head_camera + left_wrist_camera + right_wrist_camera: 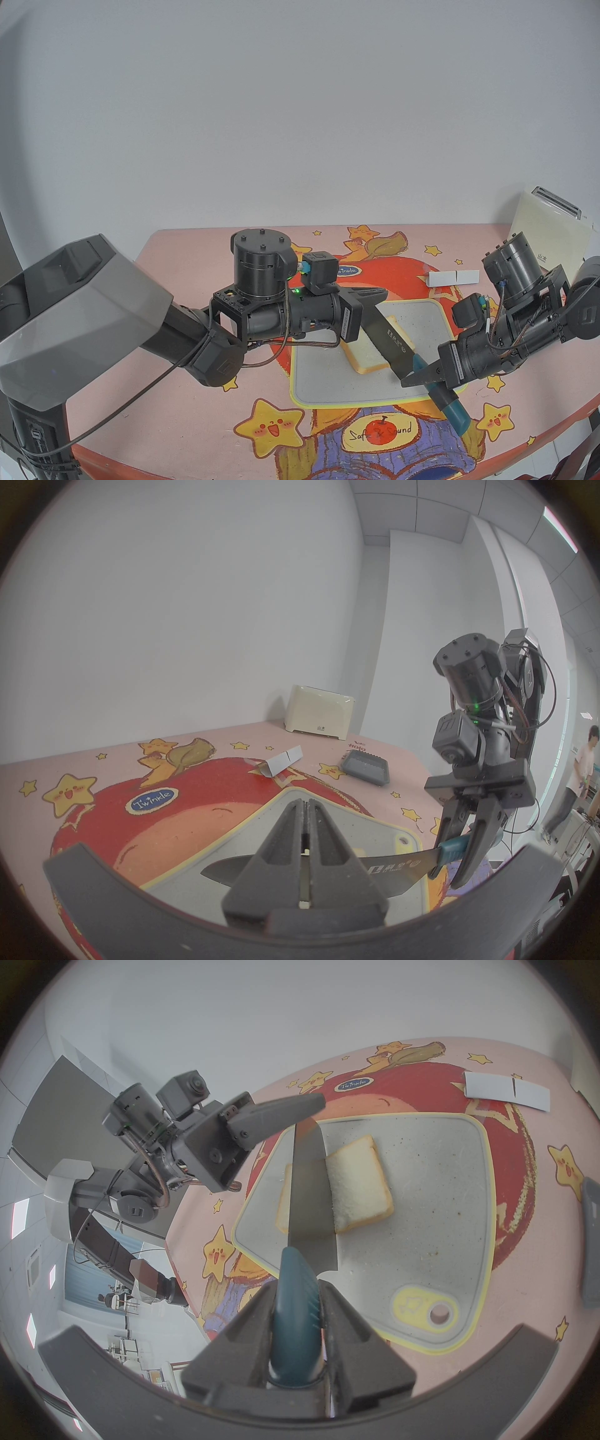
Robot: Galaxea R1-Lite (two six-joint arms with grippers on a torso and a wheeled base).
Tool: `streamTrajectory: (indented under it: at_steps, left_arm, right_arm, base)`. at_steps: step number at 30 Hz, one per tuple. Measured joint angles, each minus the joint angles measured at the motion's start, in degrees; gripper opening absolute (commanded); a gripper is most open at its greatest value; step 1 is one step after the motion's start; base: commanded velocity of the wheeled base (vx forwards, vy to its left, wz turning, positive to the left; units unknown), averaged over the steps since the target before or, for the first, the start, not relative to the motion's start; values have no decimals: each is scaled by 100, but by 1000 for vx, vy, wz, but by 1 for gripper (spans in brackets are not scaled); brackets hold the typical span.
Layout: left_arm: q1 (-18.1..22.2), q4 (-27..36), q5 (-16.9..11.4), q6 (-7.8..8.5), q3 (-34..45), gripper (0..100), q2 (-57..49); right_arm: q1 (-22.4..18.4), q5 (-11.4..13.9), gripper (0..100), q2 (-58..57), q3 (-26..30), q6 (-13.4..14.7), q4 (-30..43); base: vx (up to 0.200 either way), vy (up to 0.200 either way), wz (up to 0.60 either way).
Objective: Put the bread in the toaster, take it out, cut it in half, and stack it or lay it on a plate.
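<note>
Bread (361,1186): 1 slice, flat on the cutting board (437,1210), mid table (181,269).
Knife (309,1204): 1. Blade lies across the bread, and bread shows on both sides of it. Cut or not under the blade: can't tell.
R gripper (297,1294): squeezed tight on the knife's blue-green handle, at the board's near edge, just beside the bread.
L gripper (306,808): fingers pressed together, nothing btw them. Tips sit right over the blade's far end, a bit past the bread. Touching the blade or not: can't tell.
Toaster (550,231): 1, cream, far R corner of the table, well apart from the bread.
Dark tray (365,769): 1, on the table to the R of the board.
White card (453,277): 1, folded, just past the board.
Count: 1 bread, 1 knife, 1 board, 1 toaster, 1 tray, 1 card, 2 grippers.
Writing: small print on the blade, on the toaster front and in the table's cartoon picture w/ stars.
</note>
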Motion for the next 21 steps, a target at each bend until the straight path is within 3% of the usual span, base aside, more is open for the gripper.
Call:
streamTrajectory:
  at_steps: [21]
  left_arm:
    - [20,-71,0,12,20,0,273]
  right_arm:
    - [72,-16,0,-178,-24,9,-39]
  base:
    - [0,0,0]
